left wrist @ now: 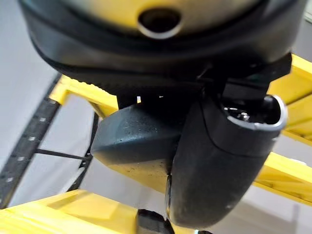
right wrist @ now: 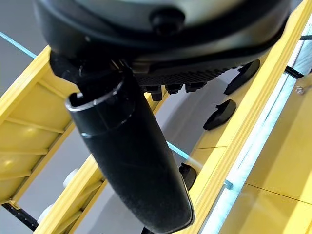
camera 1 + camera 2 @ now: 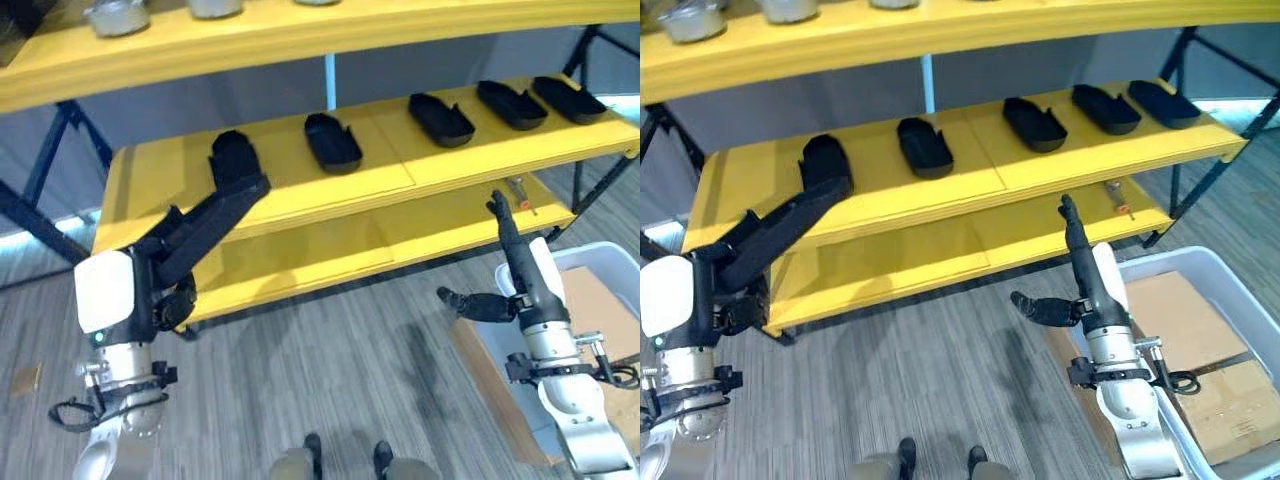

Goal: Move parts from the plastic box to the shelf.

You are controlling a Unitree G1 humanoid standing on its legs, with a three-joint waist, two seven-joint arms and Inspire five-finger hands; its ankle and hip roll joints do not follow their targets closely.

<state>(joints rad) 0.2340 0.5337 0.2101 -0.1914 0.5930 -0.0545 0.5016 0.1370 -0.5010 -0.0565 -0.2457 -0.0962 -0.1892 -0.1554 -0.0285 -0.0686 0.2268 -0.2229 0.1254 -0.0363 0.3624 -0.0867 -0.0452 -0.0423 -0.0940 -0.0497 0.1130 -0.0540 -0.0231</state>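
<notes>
Several black, boat-shaped parts lie in a row on the yellow middle shelf (image 3: 300,200), from the leftmost part (image 3: 232,155) to the rightmost part (image 3: 568,98). My left hand (image 3: 215,220) stretches up from the lower left with fingers closed round another black part, its tip at the shelf's front edge, right by the leftmost part's near end. It is closed and holds that other part. My right hand (image 3: 1087,270) stands in front of the lower shelf, fingers pointing up and thumb spread to the left, open and empty. The white plastic box (image 3: 1200,262) sits on the floor at the lower right, with brown cardboard (image 3: 1190,320) in it.
A small orange-handled tool (image 3: 1118,200) lies on the lower shelf (image 3: 330,250) near my right fingertips. Metal cans (image 3: 117,15) stand on the top shelf. Dark steel frame legs (image 3: 35,190) flank the rack. Striped grey floor lies in front.
</notes>
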